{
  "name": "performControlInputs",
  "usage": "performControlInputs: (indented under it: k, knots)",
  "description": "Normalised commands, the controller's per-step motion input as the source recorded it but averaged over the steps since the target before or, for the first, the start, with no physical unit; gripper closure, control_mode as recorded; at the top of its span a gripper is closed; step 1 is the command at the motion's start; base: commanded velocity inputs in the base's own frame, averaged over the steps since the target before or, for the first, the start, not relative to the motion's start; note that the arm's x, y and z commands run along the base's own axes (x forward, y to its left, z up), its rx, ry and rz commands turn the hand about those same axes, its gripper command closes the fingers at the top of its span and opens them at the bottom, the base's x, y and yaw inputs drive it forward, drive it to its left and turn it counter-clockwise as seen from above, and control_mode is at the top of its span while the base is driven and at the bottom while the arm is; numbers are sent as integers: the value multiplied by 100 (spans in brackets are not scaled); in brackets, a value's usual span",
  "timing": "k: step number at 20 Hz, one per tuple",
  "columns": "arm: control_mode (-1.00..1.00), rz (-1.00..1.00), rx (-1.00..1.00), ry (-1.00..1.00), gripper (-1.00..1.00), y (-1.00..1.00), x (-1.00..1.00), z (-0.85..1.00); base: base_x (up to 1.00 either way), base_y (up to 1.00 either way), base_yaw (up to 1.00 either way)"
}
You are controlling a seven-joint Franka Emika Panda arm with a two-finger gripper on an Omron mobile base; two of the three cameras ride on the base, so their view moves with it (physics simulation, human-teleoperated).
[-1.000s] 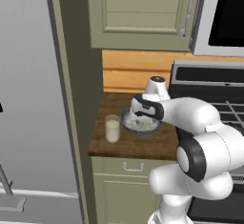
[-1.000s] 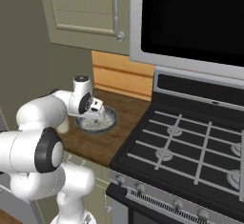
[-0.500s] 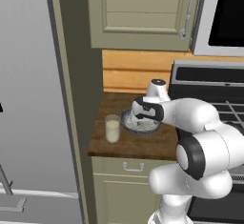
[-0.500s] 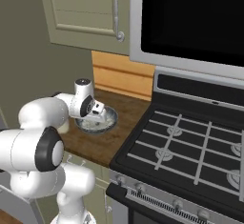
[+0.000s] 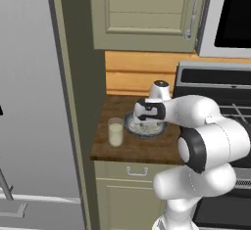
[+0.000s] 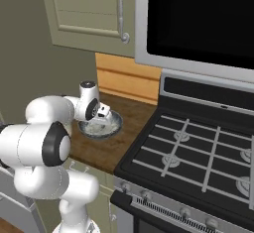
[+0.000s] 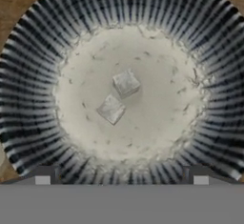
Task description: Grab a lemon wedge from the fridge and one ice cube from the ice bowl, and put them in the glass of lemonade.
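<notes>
Shifted and turned slightly over the bowl [image 5: 145, 127] from a second before: gripper [image 5: 143, 121] already low then, at nearly the same height in both base views. Base views unshifted; glass [image 5: 115, 132] and bowl unmoved.

Pointed straight down into the bowl, seen in the right base view with the gripper [image 6: 100, 123] low over the whitish inside of the bowl [image 6: 113, 124]. Spread wide: fingertips [image 7: 46, 175] stood far apart at the bottom of the hand view, one near each lower corner, nothing between them. Gripper [image 7: 121, 178] not touching either cube.

Two ice cubes in the bowl [image 7: 28, 75], near the middle of its pale floor: upper cube [image 7: 126, 83] and lower cube [image 7: 111, 108], corner to corner, touching or nearly so; cannot tell which. Both lay well short of the fingertips in the hand view. Dark and white ribbed wall ringed them.

Bowl sat on the counter [image 5: 122, 149] about midway between front and back edges, toward the right edge by the stove [image 6: 198, 152]. Glass stood upright to the bowl's left, just beside it, near the counter's left edge and the tall grey fridge [image 5: 34, 102]. Pale liquid filled most of the glass. Fridge door shut as far as seen. Wedge not made out anywhere.
</notes>
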Motion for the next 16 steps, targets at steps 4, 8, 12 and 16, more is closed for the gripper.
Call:
performControlInputs:
  k: [4, 8, 12, 16]
  knots:
    - [-100, 0, 0, 0, -100, 0, 10, -25, 0, 0, 0]
    - [-100, 0, 0, 0, -100, 0, 4, -53, 0, 0, 0]
    - [-100, 0, 0, 0, -100, 0, 6, -30, 0, 0, 0]
    - [-100, 0, 0, 0, -100, 0, 26, 0, 0, 0, 0]
